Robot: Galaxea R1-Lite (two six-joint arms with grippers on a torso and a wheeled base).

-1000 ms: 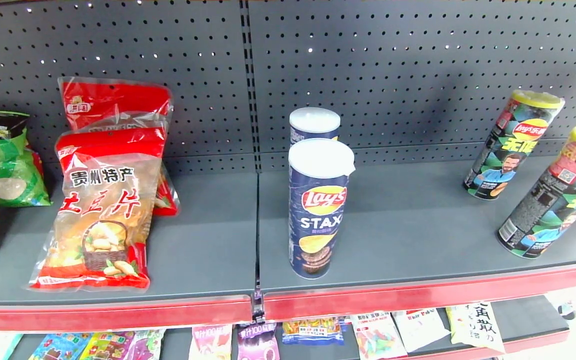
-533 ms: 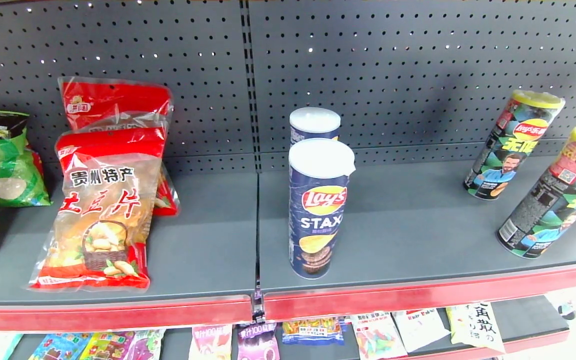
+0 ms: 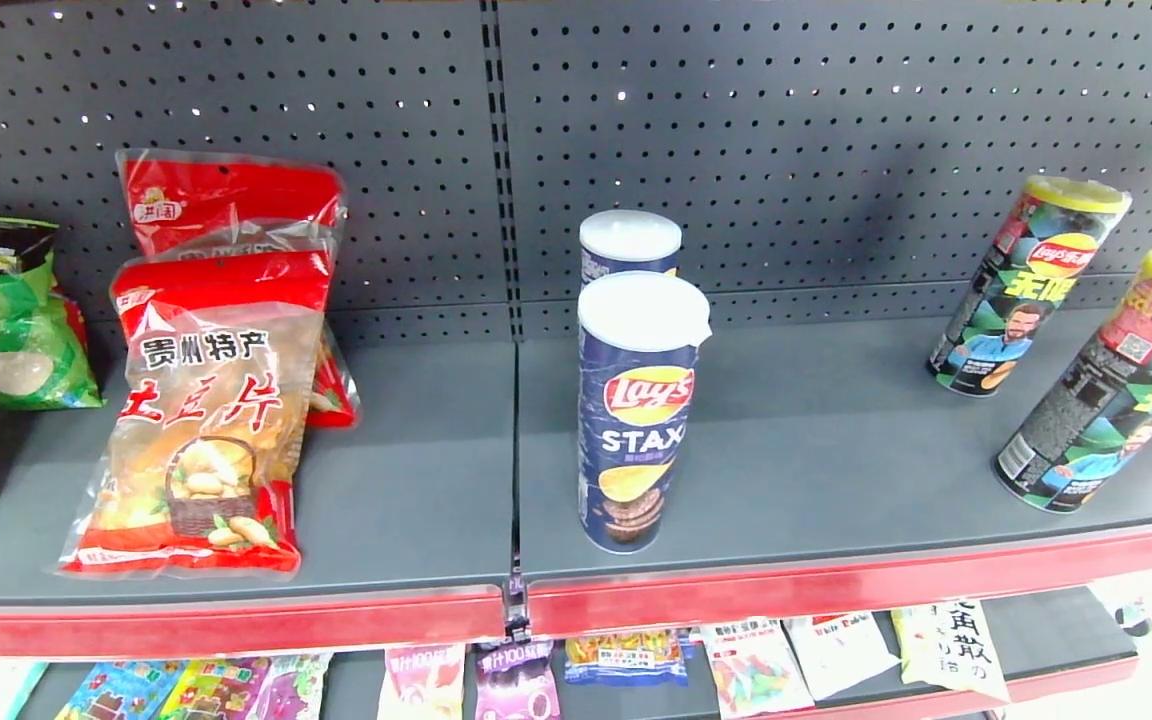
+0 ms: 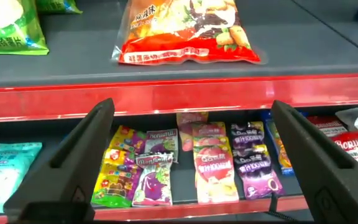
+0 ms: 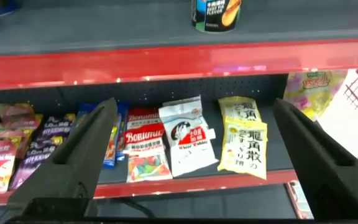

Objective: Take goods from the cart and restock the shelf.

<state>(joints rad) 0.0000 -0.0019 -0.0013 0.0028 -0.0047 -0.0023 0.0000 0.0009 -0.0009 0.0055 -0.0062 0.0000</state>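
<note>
- Nothing on the shelf (image 3: 816,450) has shifted; only my head camera has tipped slightly.
- My left gripper (image 4: 192,107) and right gripper (image 5: 194,106) both gape wide and empty, facing the lower tier's sweet packets (image 4: 216,168).
- Two blue, white-lidded chip cans (image 3: 641,410) stand upright mid-shelf, one behind the other, with red potato-chip bags (image 3: 201,420) at 9 o'clock and yellow-lidded cans (image 3: 1026,290) at 3 o'clock.

On the shelf (image 3: 416,480), bags (image 3: 198,420) stood left, cans (image 3: 636,420) centre one behind another, tubes (image 3: 1026,290) right; packets (image 3: 626,660) lay on the lower shelf (image 3: 1046,630).
</note>
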